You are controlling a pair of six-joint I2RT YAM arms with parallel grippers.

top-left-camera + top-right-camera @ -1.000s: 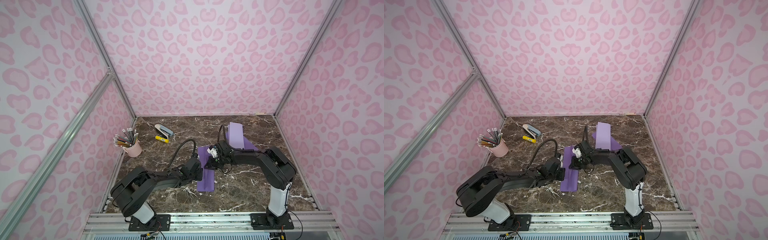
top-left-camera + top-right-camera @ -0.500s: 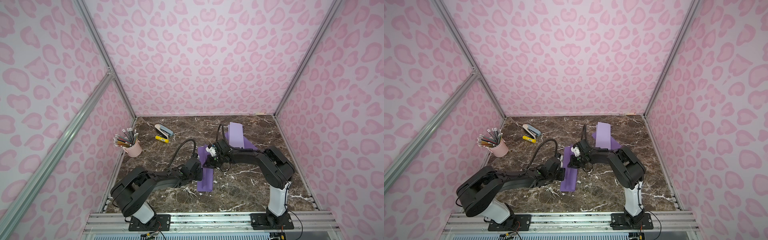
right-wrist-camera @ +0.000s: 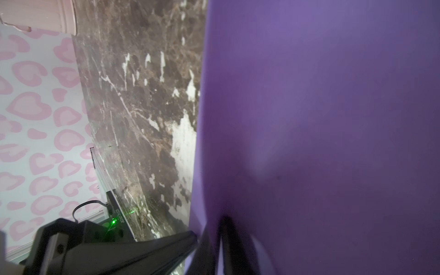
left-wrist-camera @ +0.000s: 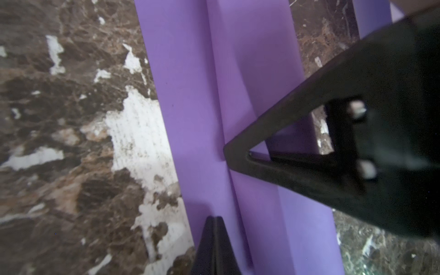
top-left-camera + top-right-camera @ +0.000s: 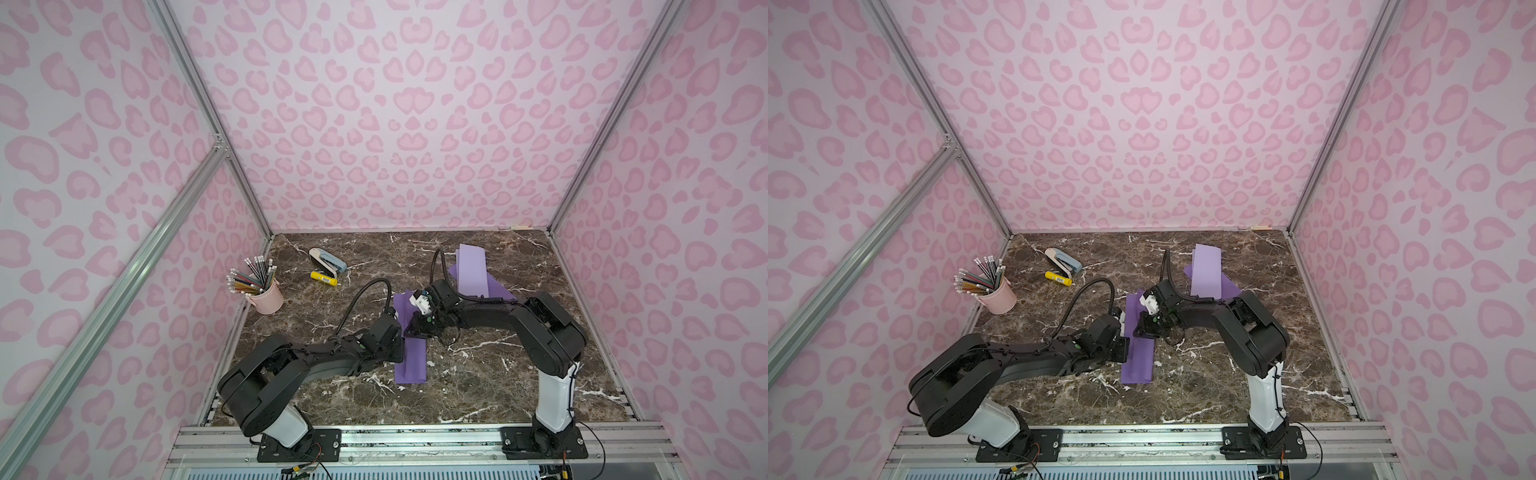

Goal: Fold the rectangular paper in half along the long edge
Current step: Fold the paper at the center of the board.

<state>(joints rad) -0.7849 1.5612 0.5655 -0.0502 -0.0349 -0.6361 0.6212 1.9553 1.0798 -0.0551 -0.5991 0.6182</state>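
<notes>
Because the fold must run along the long edge, the paper [image 5: 411,361] lies as a long narrow strip on the marble table [image 5: 478,386]. It stretches away in front of both my jaws, with one part turned over the other. It sits between my two arms, so each can reach it from its own side. Some spare purple sheets [image 5: 471,270] lie well behind my right gripper [image 4: 229,152], apart from the work.

My left gripper [image 4: 214,221] has its jaws pressed together and holds nothing. Its closed tip is down on the strip, as far as I can see. I judge that it serves as a weight, so that the sheet does not slide or spring open.

My right gripper comes across from the opposite side. Its tip meets the free edge of the upper flap [image 4: 250,71], just ahead of my left tip. Between its fingers [image 3: 234,245] I see only a thin slit with purple in it. I cannot tell whether they pinch the flap or are letting it go.

Beyond the right tip the flap bulges a little. Beside it a band of the lower layer [image 4: 181,95] shows uncovered. I think the edges are not yet matched and the crease needs more pressing.
</notes>
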